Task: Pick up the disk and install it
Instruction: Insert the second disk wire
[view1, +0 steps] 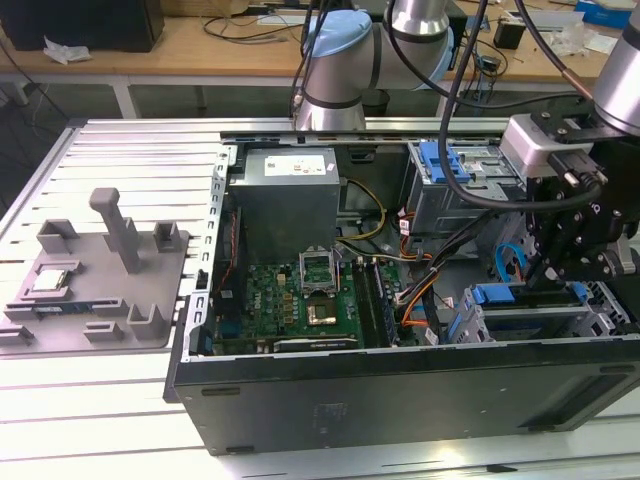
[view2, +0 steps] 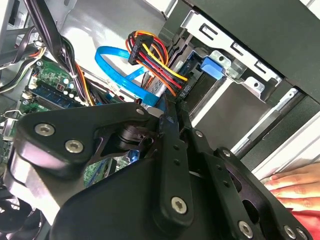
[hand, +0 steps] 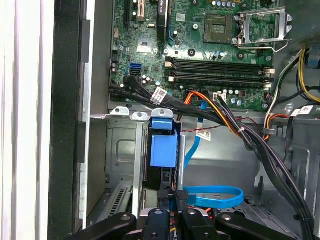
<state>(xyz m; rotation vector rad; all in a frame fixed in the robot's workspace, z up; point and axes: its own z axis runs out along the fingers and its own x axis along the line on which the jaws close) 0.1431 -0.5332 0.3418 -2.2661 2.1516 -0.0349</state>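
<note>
- A slotted metal table (view1: 120, 150) carried the work, with a wooden bench behind it in the exterior view.
- An open black computer case (view1: 400, 390) lay on its side on the table, its green motherboard (view1: 290, 300) facing up.
- The robot arm (view1: 340, 60) reached over the case from the far side, toward the exterior view's right.
- A grey fixture tray (view1: 100, 280) sat right beside the case, on the exterior view's left.
- A grey metal drive cage (hand: 122, 150) stood at the case's near corner.
- The gripper (hand: 175, 220) hung over that cage, its fingers (hand: 156, 222) drawn close together with only a narrow gap and the disk pinched between them.
- The disk (hand: 163, 150) stood edge-on in the cage slot, blue frame end showing, held between the fingertips.
- A blue flat cable (hand: 215, 196) looped beside the gripper.
- A person's hand (view2: 295, 185) rested outside the case wall.
</note>
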